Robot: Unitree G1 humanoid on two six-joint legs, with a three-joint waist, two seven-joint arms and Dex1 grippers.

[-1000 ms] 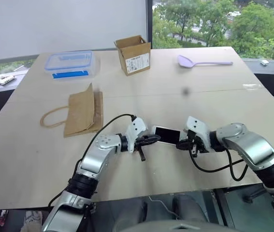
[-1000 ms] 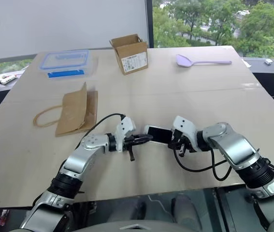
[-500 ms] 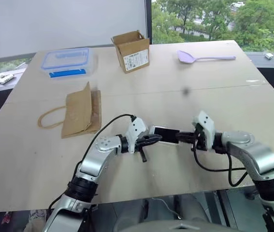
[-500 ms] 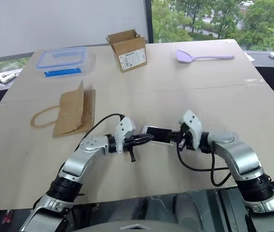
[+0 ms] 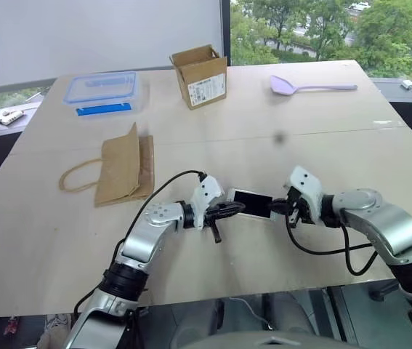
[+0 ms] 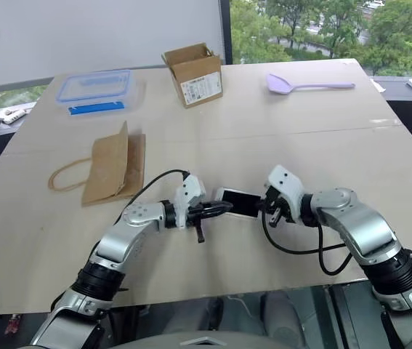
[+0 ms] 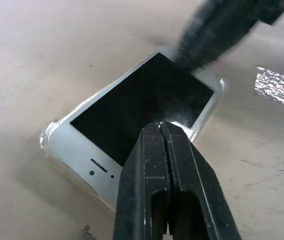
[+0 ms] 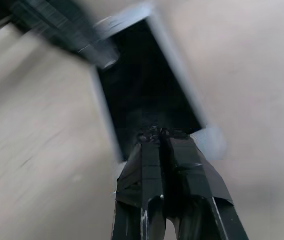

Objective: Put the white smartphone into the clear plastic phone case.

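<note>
The white smartphone (image 5: pixel 253 204) lies screen up on the table between my two grippers. In the left wrist view the clear plastic phone case (image 7: pixel 47 139) shows as a see-through rim around the smartphone (image 7: pixel 126 112), which sits inside it. My left gripper (image 5: pixel 236 209) is shut, and its tip (image 7: pixel 163 125) rests on the screen near the phone's left end. From the other side my right gripper (image 5: pixel 278 207) is also shut, with its tip (image 8: pixel 154 131) on the right end of the black screen (image 8: pixel 136 90).
A brown paper bag (image 5: pixel 122 169) lies to the left. At the back stand a clear box with a blue-rimmed lid (image 5: pixel 104 91) and an open cardboard box (image 5: pixel 200 75). A purple spoon (image 5: pixel 311 86) lies at the back right. The table's front edge (image 5: pixel 264 287) is close.
My right wrist has swung and tilted while its tip stays at the phone's right end. The left gripper and the phone have kept still. The head view has shifted a little.
</note>
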